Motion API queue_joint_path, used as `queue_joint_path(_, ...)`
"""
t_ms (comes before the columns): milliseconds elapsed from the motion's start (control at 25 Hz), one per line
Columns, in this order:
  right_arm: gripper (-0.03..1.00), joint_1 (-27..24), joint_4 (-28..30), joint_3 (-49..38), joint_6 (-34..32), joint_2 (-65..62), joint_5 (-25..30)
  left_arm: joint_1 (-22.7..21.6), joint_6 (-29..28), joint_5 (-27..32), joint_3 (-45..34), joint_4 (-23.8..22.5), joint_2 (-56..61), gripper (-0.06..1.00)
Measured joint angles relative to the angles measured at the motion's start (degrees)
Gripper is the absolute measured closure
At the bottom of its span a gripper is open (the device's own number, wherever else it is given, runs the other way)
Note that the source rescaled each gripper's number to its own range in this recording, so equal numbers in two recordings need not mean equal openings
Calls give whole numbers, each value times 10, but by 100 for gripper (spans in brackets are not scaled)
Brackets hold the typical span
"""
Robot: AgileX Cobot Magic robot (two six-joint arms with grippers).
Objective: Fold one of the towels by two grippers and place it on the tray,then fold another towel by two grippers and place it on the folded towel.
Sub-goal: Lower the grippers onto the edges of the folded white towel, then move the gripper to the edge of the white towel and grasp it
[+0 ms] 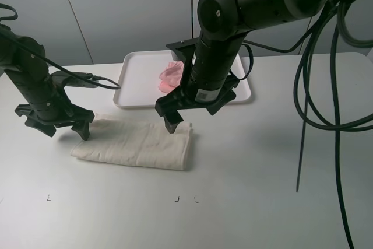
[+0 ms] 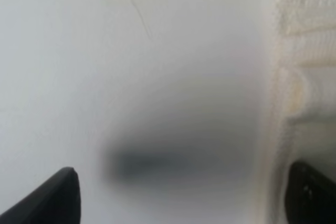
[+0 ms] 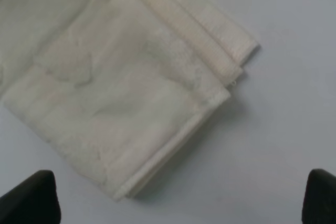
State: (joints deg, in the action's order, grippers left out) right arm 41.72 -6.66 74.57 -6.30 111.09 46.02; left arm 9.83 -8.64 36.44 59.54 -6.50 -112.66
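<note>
The cream-white towel (image 1: 140,144) lies folded in layers on the table in front of the tray (image 1: 137,80). The pink towel (image 1: 171,77) sits bunched on the tray, partly hidden by the right arm. My left gripper (image 1: 66,129) stands open, low over the cream towel's left end. In the left wrist view the left gripper (image 2: 181,198) straddles bare table, and the towel's edge (image 2: 304,77) lies by one finger. My right gripper (image 1: 192,115) hangs open above the towel's far right corner. The right wrist view shows the right gripper (image 3: 176,200) empty above the layered towel corner (image 3: 121,93).
The white table (image 1: 262,161) is bare to the right of the cream towel and along its front. Black cables (image 1: 303,115) hang from the right arm over the table's right side. A grey wall stands behind the tray.
</note>
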Motion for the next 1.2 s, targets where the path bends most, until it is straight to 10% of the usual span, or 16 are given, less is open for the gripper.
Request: queue_joint_path(1200, -3, 0, 0, 0, -19, 15, -7, 0, -16, 7, 9, 0, -24, -5)
